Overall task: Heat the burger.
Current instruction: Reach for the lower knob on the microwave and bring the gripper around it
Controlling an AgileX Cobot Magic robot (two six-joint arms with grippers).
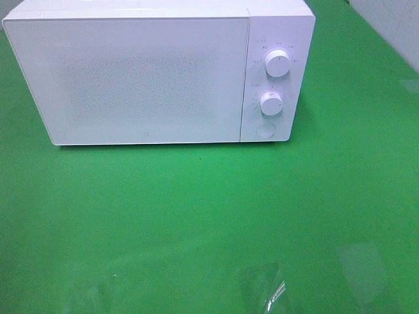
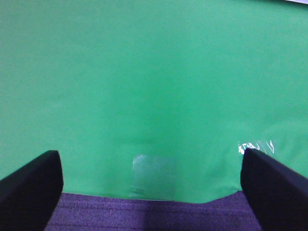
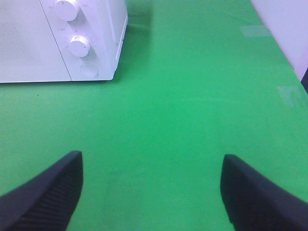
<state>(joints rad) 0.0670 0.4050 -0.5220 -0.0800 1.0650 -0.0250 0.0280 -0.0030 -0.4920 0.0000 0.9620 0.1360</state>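
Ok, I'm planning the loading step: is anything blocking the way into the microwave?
Yes: the microwave door is shut across the whole front, so the inside is closed off. The burger shows in no view.

1. The burger shows in none of the views. Whether it sits behind the closed door cannot be told.
2. The microwave [image 1: 157, 75] is a white box standing upright on the green tabletop [image 1: 196, 216], at the far side.
3. Its door [image 1: 98, 98] is shut, with a pale, opaque front.
4. On its right-hand panel, an upper knob [image 1: 278, 63] sits above a lower knob [image 1: 270, 103], with a round button [image 1: 265, 129] beneath them.
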